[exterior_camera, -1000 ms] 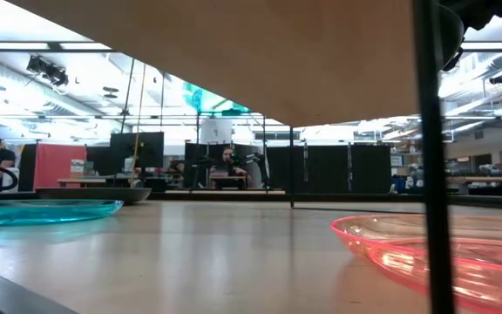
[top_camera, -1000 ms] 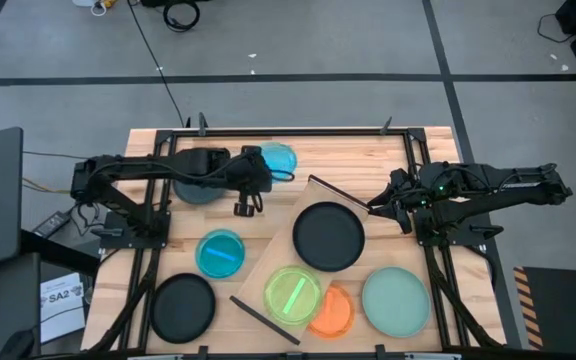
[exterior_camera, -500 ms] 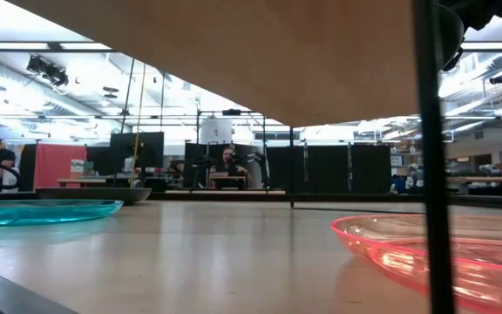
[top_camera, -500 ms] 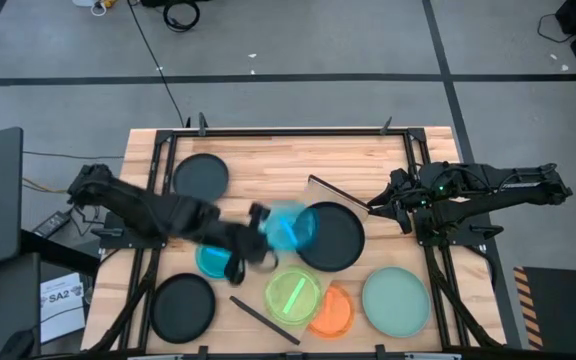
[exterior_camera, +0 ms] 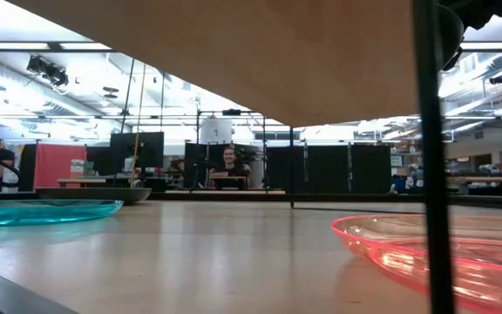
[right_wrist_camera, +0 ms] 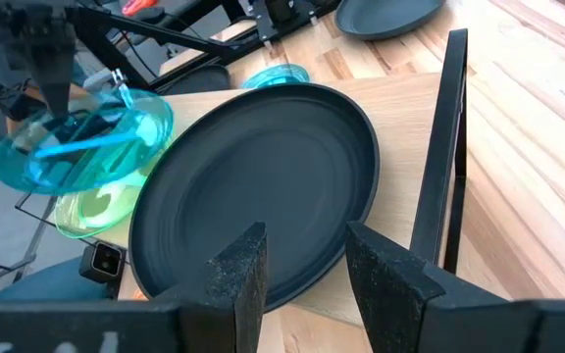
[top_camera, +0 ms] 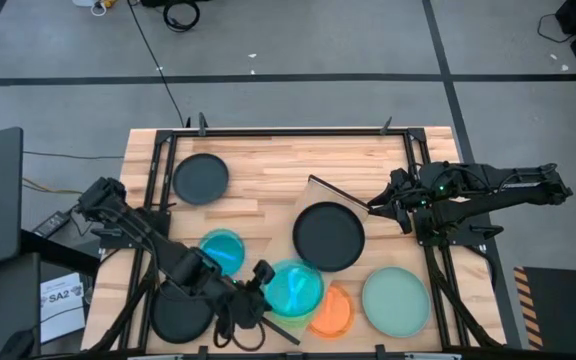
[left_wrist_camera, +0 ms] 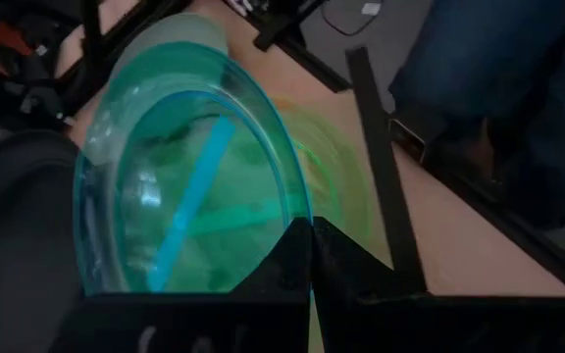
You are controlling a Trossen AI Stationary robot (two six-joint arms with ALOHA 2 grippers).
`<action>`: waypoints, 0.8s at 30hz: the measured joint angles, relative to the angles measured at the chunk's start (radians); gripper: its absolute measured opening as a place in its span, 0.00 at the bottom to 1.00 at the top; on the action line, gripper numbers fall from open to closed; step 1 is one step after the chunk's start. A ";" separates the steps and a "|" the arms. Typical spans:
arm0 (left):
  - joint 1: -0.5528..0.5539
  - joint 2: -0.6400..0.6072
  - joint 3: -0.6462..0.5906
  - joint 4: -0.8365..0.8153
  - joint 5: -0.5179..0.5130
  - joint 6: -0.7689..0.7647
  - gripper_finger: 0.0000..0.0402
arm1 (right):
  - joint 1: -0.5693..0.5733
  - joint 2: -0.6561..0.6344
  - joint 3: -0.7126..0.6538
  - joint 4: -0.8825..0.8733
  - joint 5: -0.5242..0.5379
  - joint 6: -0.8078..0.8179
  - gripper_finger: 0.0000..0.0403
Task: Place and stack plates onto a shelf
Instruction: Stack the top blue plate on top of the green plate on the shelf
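Left gripper [top_camera: 260,283] fingers clamped, right gripper [top_camera: 376,207] fingers parted

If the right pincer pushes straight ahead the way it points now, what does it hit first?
Most likely the large black plate on the shelf. In the right wrist view it lies directly beyond the open right pincer. The blue plate held by the left pincer sits farther off to one side.

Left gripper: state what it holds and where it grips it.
The left gripper holds the blue plate by its rim, over the green plate on the shelf. The right gripper is open, holding nothing.
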 joint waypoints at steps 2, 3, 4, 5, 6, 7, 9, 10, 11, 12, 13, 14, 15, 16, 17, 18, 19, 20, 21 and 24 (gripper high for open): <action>-0.006 0.013 0.000 0.000 -0.002 0.000 0.01 | 0.000 0.000 0.000 0.000 0.000 0.003 0.36; -0.008 0.019 0.000 -0.003 -0.004 0.000 0.01 | 0.000 0.000 0.000 0.001 0.000 0.005 0.36; -0.007 0.024 0.000 -0.005 -0.004 0.000 0.01 | 0.000 0.000 0.000 0.001 0.000 0.008 0.36; -0.007 0.027 0.000 -0.005 -0.005 0.000 0.01 | 0.000 0.000 0.000 0.001 0.000 0.008 0.36; -0.007 0.027 0.000 -0.007 -0.005 0.001 0.01 | 0.000 0.000 0.000 0.001 0.000 0.008 0.36; -0.007 0.027 0.000 -0.010 -0.005 0.000 0.01 | 0.000 0.000 0.000 0.001 0.000 0.008 0.36; -0.007 0.027 0.000 -0.010 -0.005 0.001 0.01 | 0.000 0.000 0.000 0.001 0.000 0.008 0.36; -0.007 0.027 0.000 -0.011 -0.005 0.000 0.01 | 0.000 0.000 0.000 0.001 0.000 0.008 0.36; -0.007 0.027 0.000 -0.011 -0.005 0.000 0.02 | 0.000 0.000 0.000 0.001 0.000 0.008 0.36; -0.007 0.027 0.000 -0.011 -0.005 0.000 0.02 | 0.000 0.000 0.000 0.001 0.000 0.008 0.36; -0.007 0.027 0.000 -0.011 -0.005 -0.001 0.02 | 0.000 0.000 0.000 0.001 0.000 0.008 0.36; -0.007 0.027 0.000 -0.012 -0.005 -0.005 0.02 | 0.000 0.000 0.000 0.001 0.000 0.008 0.36; -0.007 0.027 0.000 -0.013 -0.005 -0.010 0.02 | 0.000 0.000 0.000 0.001 0.000 0.008 0.36; -0.006 0.027 0.000 -0.013 -0.005 -0.019 0.02 | 0.000 0.000 0.000 0.001 0.000 0.008 0.36; -0.005 0.027 0.000 -0.013 -0.005 -0.025 0.03 | 0.000 0.000 0.000 0.001 0.000 0.008 0.36; -0.005 0.027 0.000 -0.013 -0.005 -0.027 0.04 | 0.000 0.000 0.000 0.001 0.000 0.008 0.36; -0.005 0.027 0.000 -0.013 -0.005 -0.027 0.04 | 0.000 0.000 0.000 0.001 0.000 0.008 0.36; -0.005 0.027 0.000 -0.013 -0.005 -0.027 0.05 | 0.000 0.000 0.000 0.001 0.000 0.008 0.36; -0.005 0.027 0.000 -0.013 -0.005 -0.028 0.05 | 0.000 0.000 0.000 0.001 0.000 0.008 0.36; -0.004 0.027 0.000 -0.013 -0.008 -0.058 0.07 | 0.000 0.000 0.000 0.001 0.000 0.008 0.36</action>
